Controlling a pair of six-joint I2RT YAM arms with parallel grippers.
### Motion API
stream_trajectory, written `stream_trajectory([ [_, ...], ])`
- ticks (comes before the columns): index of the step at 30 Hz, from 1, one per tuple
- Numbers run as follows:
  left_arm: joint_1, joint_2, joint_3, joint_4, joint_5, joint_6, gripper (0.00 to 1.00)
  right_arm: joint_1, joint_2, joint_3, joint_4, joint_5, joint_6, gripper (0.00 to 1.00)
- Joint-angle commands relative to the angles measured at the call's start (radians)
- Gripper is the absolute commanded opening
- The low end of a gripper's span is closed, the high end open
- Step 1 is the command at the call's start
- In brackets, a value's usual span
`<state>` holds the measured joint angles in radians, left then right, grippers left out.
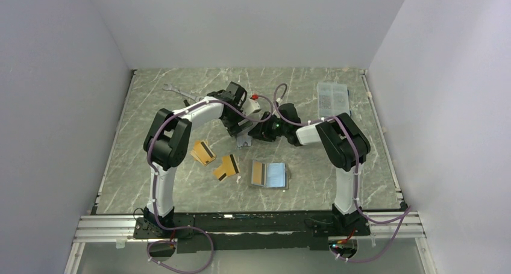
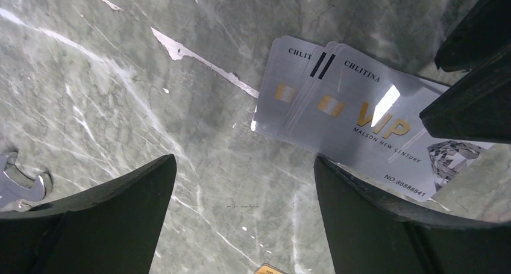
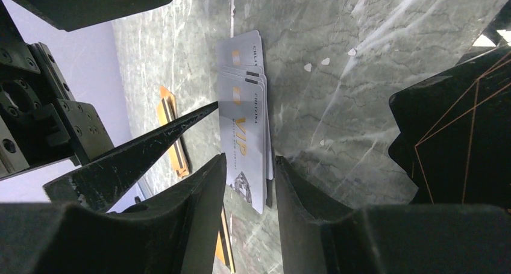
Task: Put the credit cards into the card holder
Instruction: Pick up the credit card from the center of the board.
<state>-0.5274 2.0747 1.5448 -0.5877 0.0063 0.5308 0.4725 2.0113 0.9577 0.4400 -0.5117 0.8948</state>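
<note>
A fanned stack of silver-grey VIP credit cards lies on the marble table between both grippers; it also shows in the left wrist view and the right wrist view. My right gripper straddles the stack's near end, jaws a little apart. My left gripper is wide open just beside the stack, one fingertip at the cards' edge. Two gold-orange card piles lie front left. The grey card holder lies open in front, a gold-orange card showing in its left sleeve.
A black pouch with orange lines sits close to the right of the cards. A clear compartment box stands back right. A wrench lies back left.
</note>
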Motion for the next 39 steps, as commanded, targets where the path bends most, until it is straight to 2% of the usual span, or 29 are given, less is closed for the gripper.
stream_trajectory([
  [1,-0.009,0.001,0.057,-0.014,0.012,-0.004,0.91,0.004,0.061,-0.051,-0.069,0.031,-0.010,0.39],
  [10,-0.008,-0.044,0.040,-0.030,0.060,-0.005,0.91,0.004,0.060,-0.060,-0.085,0.047,-0.017,0.37],
  [21,-0.018,0.014,0.061,-0.022,0.022,0.011,0.91,0.004,0.079,-0.056,-0.066,0.036,-0.002,0.36],
  [39,-0.029,0.065,0.110,-0.035,0.036,0.021,0.90,0.002,0.113,-0.081,-0.020,0.022,0.033,0.35],
])
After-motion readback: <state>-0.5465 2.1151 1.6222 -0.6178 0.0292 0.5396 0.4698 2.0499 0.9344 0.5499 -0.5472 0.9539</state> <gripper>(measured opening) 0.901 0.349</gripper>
